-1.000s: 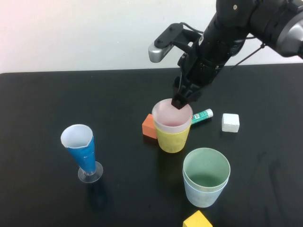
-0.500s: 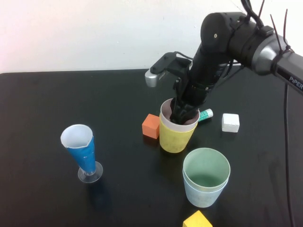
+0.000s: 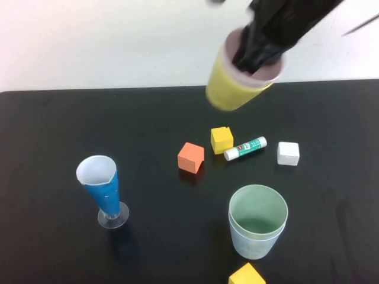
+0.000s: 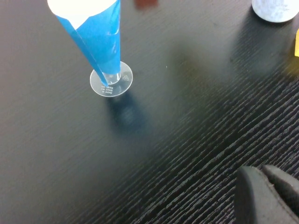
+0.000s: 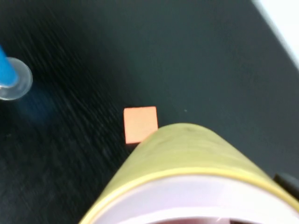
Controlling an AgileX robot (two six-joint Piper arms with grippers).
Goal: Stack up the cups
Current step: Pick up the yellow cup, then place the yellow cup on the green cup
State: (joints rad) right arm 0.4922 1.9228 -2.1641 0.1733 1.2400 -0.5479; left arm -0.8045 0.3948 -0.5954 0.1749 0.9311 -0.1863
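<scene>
My right gripper point(image 3: 259, 54) is raised high over the back of the table, shut on the rim of the pink cup point(image 3: 270, 74) nested in the yellow cup point(image 3: 228, 89). The pair hangs tilted in the air. In the right wrist view the yellow cup point(image 5: 182, 154) and the pink rim point(image 5: 196, 196) fill the near part. A green cup point(image 3: 258, 206) sits inside the light blue cup point(image 3: 251, 245) at the front right of the table. My left gripper point(image 4: 262, 173) is shut with nothing in it, low over the table, and is outside the high view.
A blue-and-white cone glass point(image 3: 102, 183) stands on a clear foot at the front left. An orange block point(image 3: 190, 157), a small yellow block point(image 3: 221, 139), a glue stick point(image 3: 245, 148) and a white block point(image 3: 288, 152) lie mid-table. Another yellow block point(image 3: 246, 275) is at the front edge.
My right gripper went down into the pink cup, closed on the rim and lifted the pink-in-yellow pair up and back off the table. The small yellow block behind them now shows.
</scene>
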